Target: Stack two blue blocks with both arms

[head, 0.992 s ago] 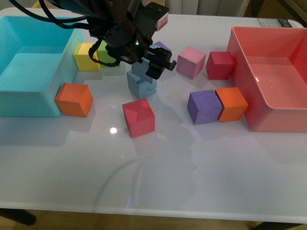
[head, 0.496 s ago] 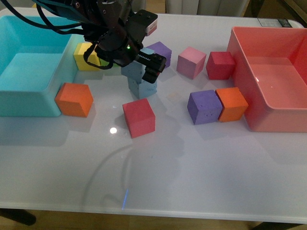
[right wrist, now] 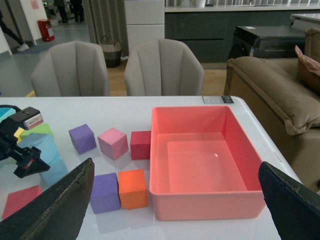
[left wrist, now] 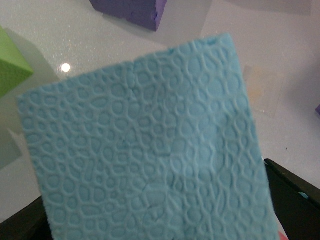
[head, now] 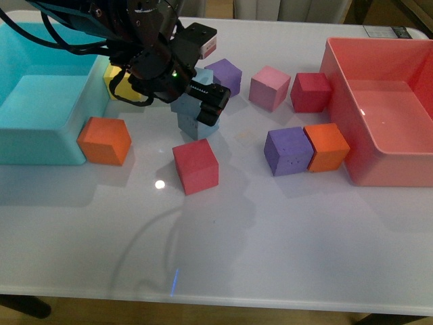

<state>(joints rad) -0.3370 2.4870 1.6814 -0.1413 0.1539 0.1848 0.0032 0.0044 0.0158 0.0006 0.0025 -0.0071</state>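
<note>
My left gripper (head: 197,101) is open around a light blue block (head: 184,103) that rests on the second blue block (head: 193,127), which stands on the table. In the left wrist view the upper block (left wrist: 150,145) fills the frame, with a black finger (left wrist: 295,200) at its side. My right gripper (right wrist: 174,200) is open and empty, high above the table near the pink bin (right wrist: 207,202). It is out of the front view. The blue blocks also show in the right wrist view (right wrist: 50,155).
A turquoise bin (head: 40,145) stands at the left and a pink bin (head: 358,162) at the right. Around the blue blocks are a red cube (head: 196,166), orange cubes (head: 105,141) (head: 327,146), purple cubes (head: 224,74) (head: 287,150), a pink cube (head: 269,88), a crimson cube (head: 311,91) and a yellow cube (head: 114,78).
My left arm has shifted left and slightly forward with its gripper now open around the blue block, uncovering the far purple cube. The lower blue block has stayed in place.
</note>
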